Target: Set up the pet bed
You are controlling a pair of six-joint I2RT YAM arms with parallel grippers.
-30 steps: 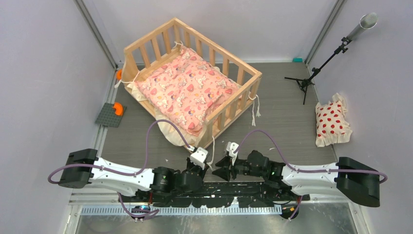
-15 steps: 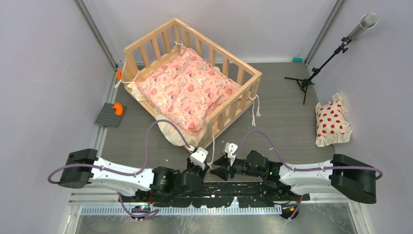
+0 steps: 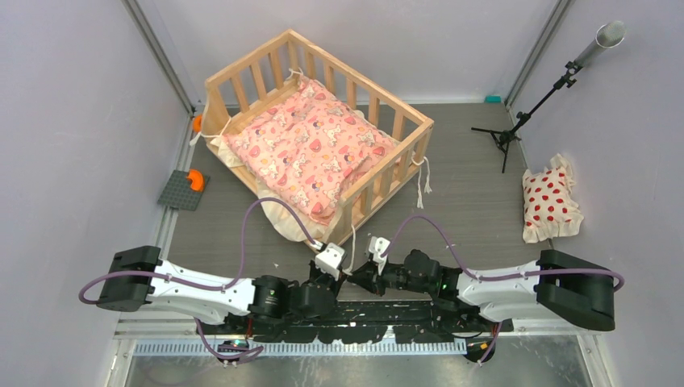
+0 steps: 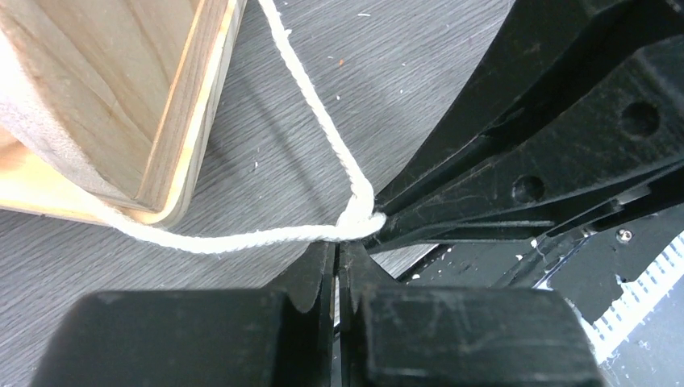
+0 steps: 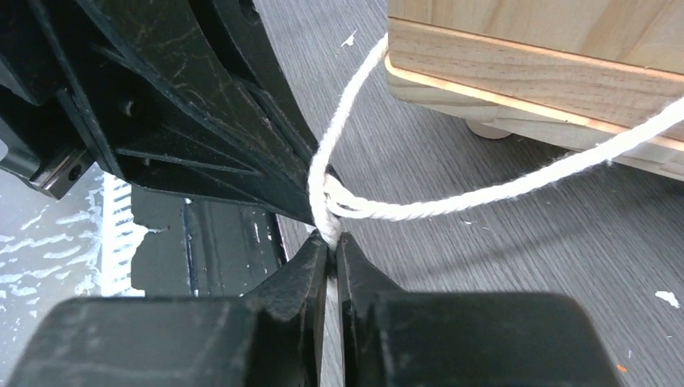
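The pet bed (image 3: 242, 74) of light wood stands at the back left, with the pink print cushion (image 3: 310, 149) lying inside it. Its near corner shows in both wrist views, as wood (image 4: 121, 97) on the left and a plank edge (image 5: 532, 72) above a round foot. A cream tie cord (image 4: 242, 239) runs from that corner to a knot. My left gripper (image 3: 344, 275) (image 4: 337, 244) is shut on the cord just below the knot. My right gripper (image 3: 356, 275) (image 5: 331, 239) meets it tip to tip, shut on the knotted cord (image 5: 452, 205).
A white pillow with red dots (image 3: 550, 201) lies at the right wall. A black tripod stand (image 3: 516, 129) rises at the back right. A grey plate with an orange piece (image 3: 184, 190) sits by the left wall. Another loose tie (image 3: 421, 189) hangs off the bed's right corner.
My right arm has slid left toward the left gripper and its jaws have closed on the cord. The left arm has stayed still.
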